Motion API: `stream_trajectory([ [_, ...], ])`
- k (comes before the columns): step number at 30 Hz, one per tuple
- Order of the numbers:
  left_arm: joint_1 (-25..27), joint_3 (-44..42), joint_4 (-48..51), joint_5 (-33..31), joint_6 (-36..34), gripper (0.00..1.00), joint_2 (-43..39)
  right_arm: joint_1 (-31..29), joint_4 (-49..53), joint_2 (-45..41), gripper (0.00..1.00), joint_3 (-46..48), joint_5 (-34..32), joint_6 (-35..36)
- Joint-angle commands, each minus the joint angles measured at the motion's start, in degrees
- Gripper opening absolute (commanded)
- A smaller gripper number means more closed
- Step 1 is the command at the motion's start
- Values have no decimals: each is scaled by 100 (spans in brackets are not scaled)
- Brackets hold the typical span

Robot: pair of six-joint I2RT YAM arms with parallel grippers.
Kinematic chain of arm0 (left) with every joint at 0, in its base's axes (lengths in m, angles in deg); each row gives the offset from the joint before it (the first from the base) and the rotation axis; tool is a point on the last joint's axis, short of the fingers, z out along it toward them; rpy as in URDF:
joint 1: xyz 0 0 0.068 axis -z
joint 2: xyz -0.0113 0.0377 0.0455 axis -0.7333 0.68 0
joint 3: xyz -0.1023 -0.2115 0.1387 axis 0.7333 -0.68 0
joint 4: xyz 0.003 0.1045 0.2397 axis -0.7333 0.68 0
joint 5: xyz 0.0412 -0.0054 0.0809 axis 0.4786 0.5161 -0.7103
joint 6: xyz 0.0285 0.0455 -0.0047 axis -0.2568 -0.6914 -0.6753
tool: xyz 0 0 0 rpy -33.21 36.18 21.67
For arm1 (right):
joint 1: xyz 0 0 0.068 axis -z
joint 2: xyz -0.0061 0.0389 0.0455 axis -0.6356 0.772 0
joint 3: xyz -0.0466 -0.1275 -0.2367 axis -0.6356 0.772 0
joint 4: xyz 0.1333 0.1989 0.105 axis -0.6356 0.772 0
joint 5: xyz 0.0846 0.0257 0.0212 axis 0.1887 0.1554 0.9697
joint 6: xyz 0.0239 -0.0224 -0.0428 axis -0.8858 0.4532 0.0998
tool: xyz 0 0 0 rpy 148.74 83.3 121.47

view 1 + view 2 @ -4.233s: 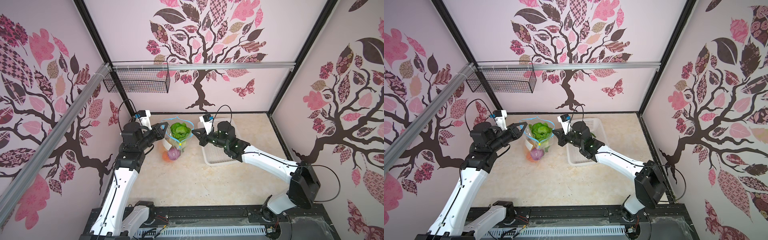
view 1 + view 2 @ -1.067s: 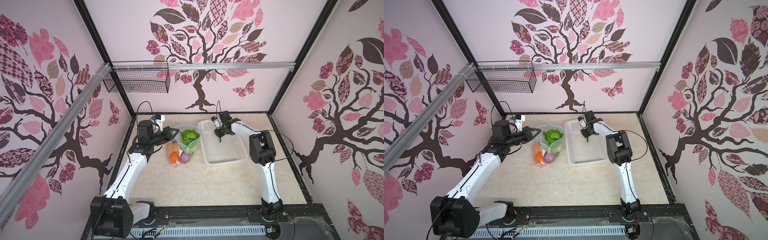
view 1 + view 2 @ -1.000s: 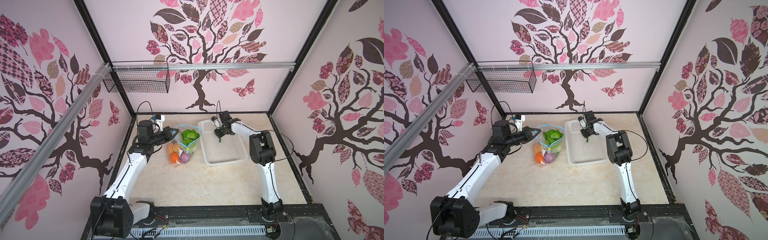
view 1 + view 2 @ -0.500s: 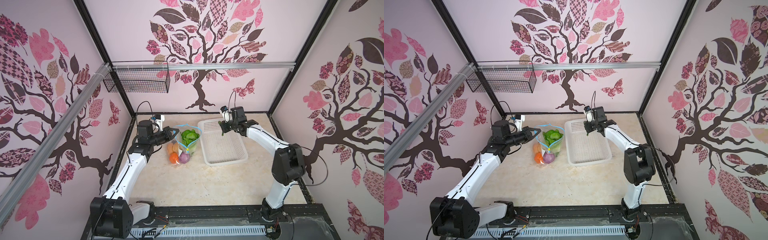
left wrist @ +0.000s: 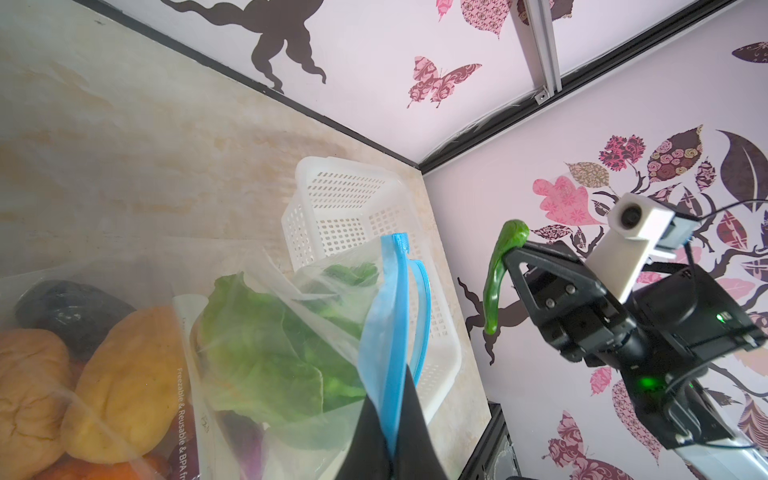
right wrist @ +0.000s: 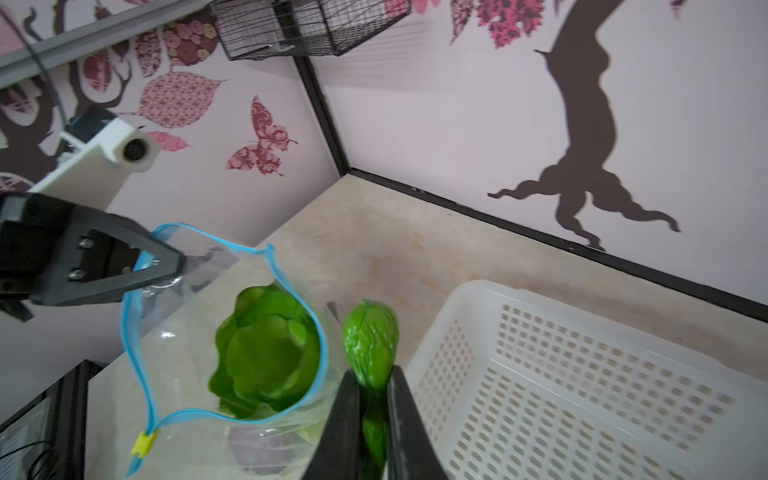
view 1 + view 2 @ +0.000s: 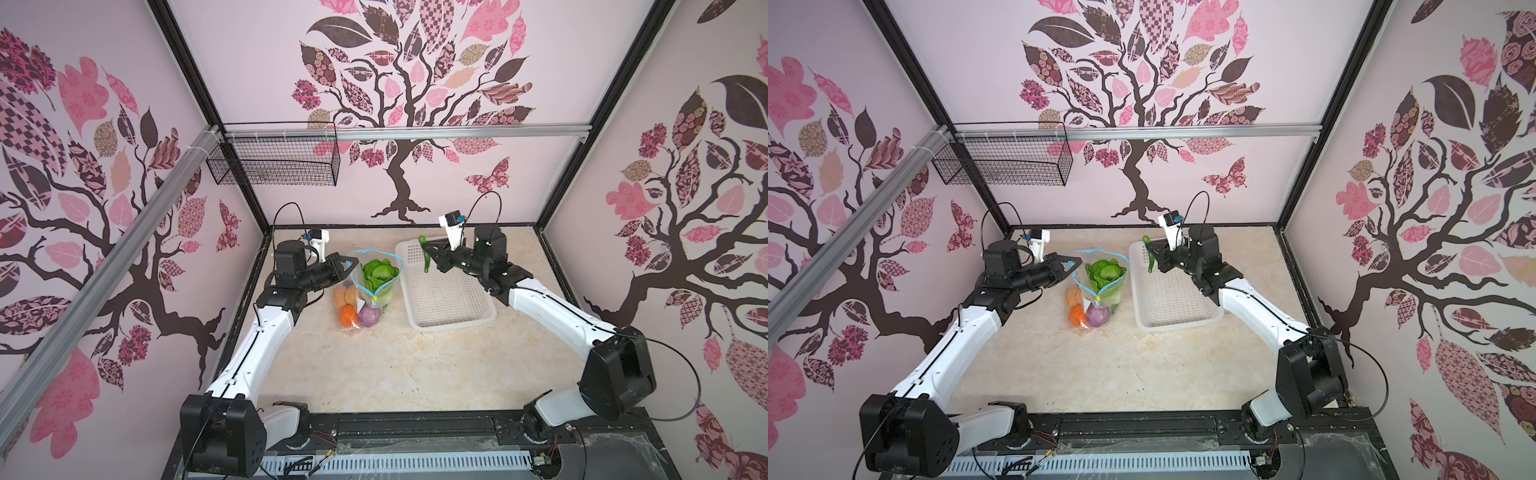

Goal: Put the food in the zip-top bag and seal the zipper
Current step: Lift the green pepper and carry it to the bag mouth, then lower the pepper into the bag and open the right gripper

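Pinched tight in the left gripper (image 7: 352, 263): the blue zipper (image 7: 376, 252) of the bag (image 7: 384, 297), held up so the mouth gapes wide. Bottom of the bag down on the table (image 7: 374, 374). Packed inside: a green cabbage (image 7: 379, 272) right under the mouth and filling much of it, then two tan potatoes (image 7: 345, 294), an orange pumpkin (image 7: 347, 316) and a purple onion (image 7: 368, 318) lower down. Deep inside, seen from the left wrist: a dark eggplant (image 5: 66, 311). At one end of the zipper, a small yellow slider (image 6: 143, 444). Squeezed in the right gripper (image 7: 429, 250): a long green veggie (image 7: 425, 262), up in the air, hanging down past the jaws. Not over the mouth yet; just beside it, above the far left corner of the white basket (image 7: 455, 322). Between veggie and cabbage: one side of the blue zipper. Basket right next to the bag, on its right in both top views. High on the back wall, off to the left, a black wire basket (image 7: 274, 164). All around, pink walls (image 7: 540, 174) with tree pictures.
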Motion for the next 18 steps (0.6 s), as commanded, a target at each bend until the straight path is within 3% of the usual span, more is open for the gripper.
stream_trajectory([
  [1,19,-131,-152,103,41,0,-179,-462,-754,-185,0,40,76,-109],
  [8,69,-123,-174,159,68,0,-208,-1273,-1766,276,0,138,-419,-267],
  [18,127,-136,-203,187,87,0,-236,-1535,-2910,1068,0,365,-667,-1100],
])
